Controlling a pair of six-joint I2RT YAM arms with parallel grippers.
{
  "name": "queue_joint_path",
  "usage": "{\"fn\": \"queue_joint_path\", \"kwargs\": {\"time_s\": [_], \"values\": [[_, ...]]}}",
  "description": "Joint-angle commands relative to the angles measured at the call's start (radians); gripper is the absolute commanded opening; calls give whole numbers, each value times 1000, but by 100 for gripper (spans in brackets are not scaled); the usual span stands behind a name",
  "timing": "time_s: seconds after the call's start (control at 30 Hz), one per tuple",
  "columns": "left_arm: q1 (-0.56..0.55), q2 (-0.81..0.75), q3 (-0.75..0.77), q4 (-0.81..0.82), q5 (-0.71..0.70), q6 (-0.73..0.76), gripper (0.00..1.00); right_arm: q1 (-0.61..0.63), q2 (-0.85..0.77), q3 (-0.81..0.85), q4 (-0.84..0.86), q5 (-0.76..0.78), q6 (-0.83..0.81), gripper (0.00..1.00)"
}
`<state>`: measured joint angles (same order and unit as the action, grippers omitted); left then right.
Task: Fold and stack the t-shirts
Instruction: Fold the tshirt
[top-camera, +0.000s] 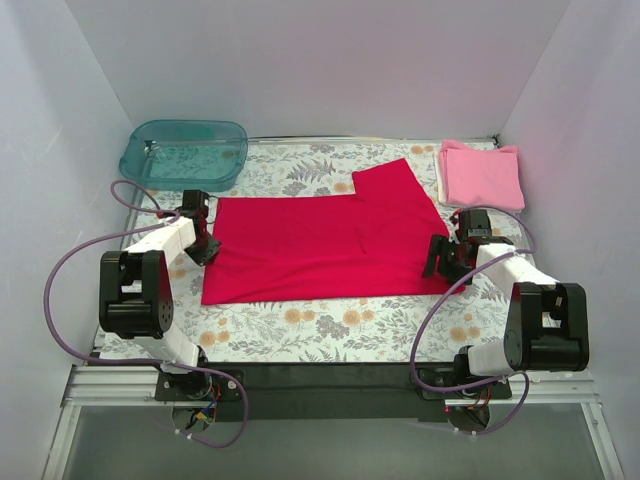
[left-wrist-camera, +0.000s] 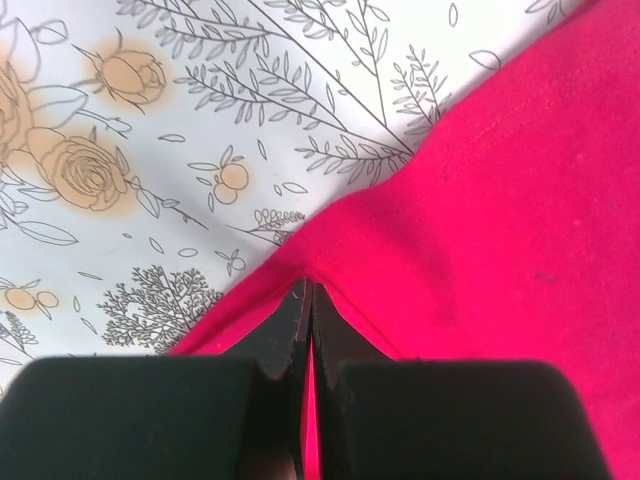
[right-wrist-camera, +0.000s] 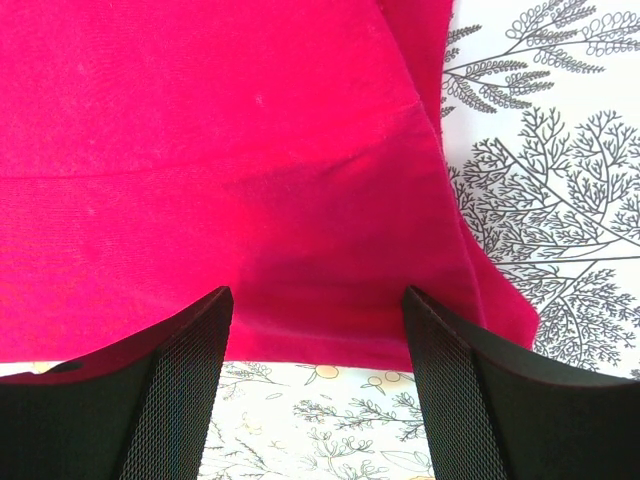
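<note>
Surface: a white cover (top-camera: 300, 330) printed with grey foliage and tan flowers is spread beneath the left gripper (top-camera: 205, 250) and right gripper (top-camera: 437, 262) | Walls: plain white panels (top-camera: 320, 60) are set beyond and outboard of both grippers | Frame: a metal rail (top-camera: 320, 402) is mounted behind them, at the near edge | Light: even, diffuse; only faint shadows are cast

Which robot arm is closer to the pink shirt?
Right. The right gripper sits just in front of the pink shirt, over the red shirt's right edge. The left gripper is far across, at the red shirt's left edge.
</note>
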<state>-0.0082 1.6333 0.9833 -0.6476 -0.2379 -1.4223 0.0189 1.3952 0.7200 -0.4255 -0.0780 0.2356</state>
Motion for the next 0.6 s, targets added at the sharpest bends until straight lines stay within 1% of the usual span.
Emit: {"fn": "queue_joint_path", "kwargs": {"time_s": [0.0,0.17,0.27,0.3,0.37,0.4,0.47,0.5,0.57], "values": [[7,7,28,-4,-67,13,0,-39,-12,-31,-13,30,-2,64],[7,28,29,-3,-60,3,0,-77,-22,-44,-29,46,8,64],[7,7,48,-15,-52,2,0,-77,-35,-25,-38,26,8,63],[7,-22,52,-20,-48,3,1,-77,-44,-19,-41,21,8,64],[7,-59,58,-30,-43,14,7,-77,-53,2,-44,14,10,64],[7,-94,57,-37,-34,17,14,-76,-64,9,-45,8,10,63],[7,-133,43,-46,-25,19,21,-73,-71,30,-47,-9,16,64],[1,-168,34,-58,-14,20,27,-71,-77,38,-48,-22,18,64],[-39,-197,8,-70,-5,14,31,-57,-79,50,-50,-31,24,64]]}}
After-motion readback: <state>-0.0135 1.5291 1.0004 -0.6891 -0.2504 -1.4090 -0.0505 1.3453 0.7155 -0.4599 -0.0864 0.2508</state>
